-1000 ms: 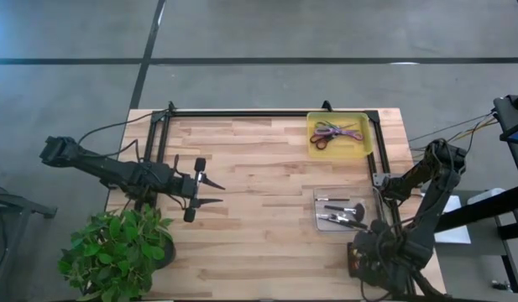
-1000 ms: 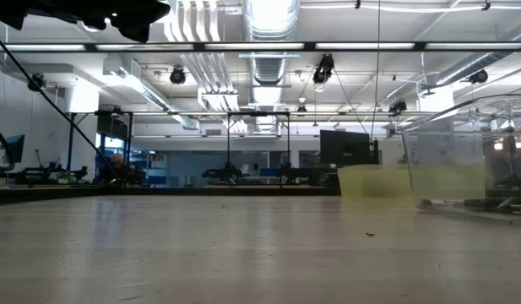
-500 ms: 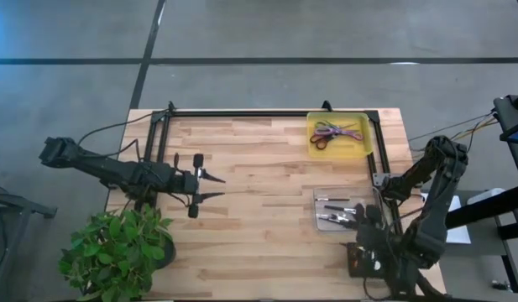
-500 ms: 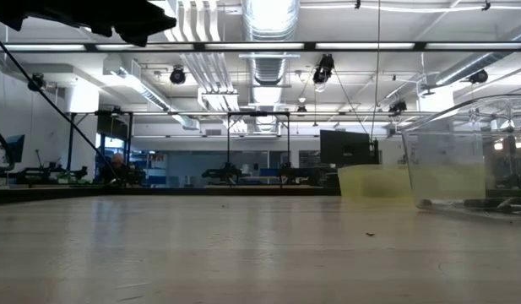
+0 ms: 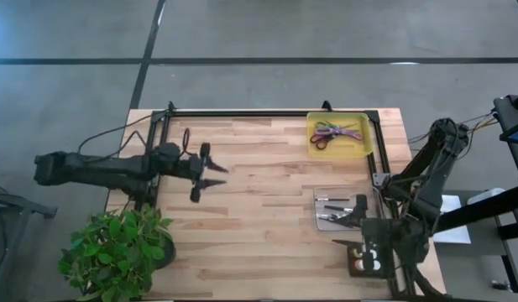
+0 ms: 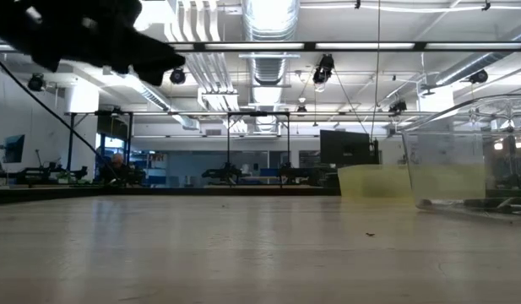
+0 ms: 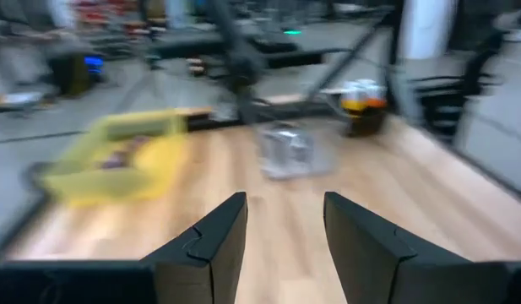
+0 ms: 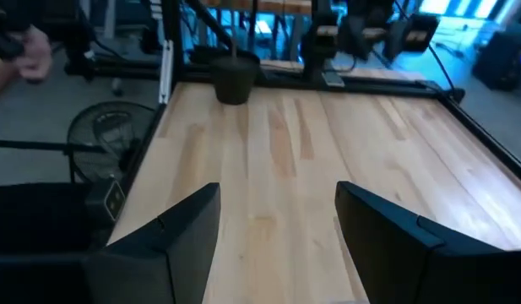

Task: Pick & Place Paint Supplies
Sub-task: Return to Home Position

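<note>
Scissors with green, purple and red handles (image 5: 334, 132) lie in a yellow tray (image 5: 366, 143) at the far right. Thin dark brushes (image 5: 336, 210) lie in a clear tray (image 5: 319, 220) on the right. Small orange and white paint bottles (image 5: 365, 260) stand at the near right corner, also seen as paint bottles (image 7: 361, 93). My left gripper (image 5: 211, 174) hovers open over the table's left part, fingers pointing right (image 7: 285, 228). My right gripper (image 5: 349, 228) is open beside the clear tray, pointing left across the table (image 8: 277, 228).
A leafy potted plant (image 5: 116, 252) stands at the near left corner, its dark pot (image 8: 235, 80) showing in the right wrist view. A black frame (image 5: 242, 113) runs along the far edge. Bare wood (image 5: 259, 210) spans the middle. The left arm (image 6: 91, 34) shows dark overhead.
My left gripper has moved toward the far edge and a little right, staying open. My right arm has unfolded from the near right corner, its gripper swinging up beside the clear tray; the paint bottles at the near right corner now show.
</note>
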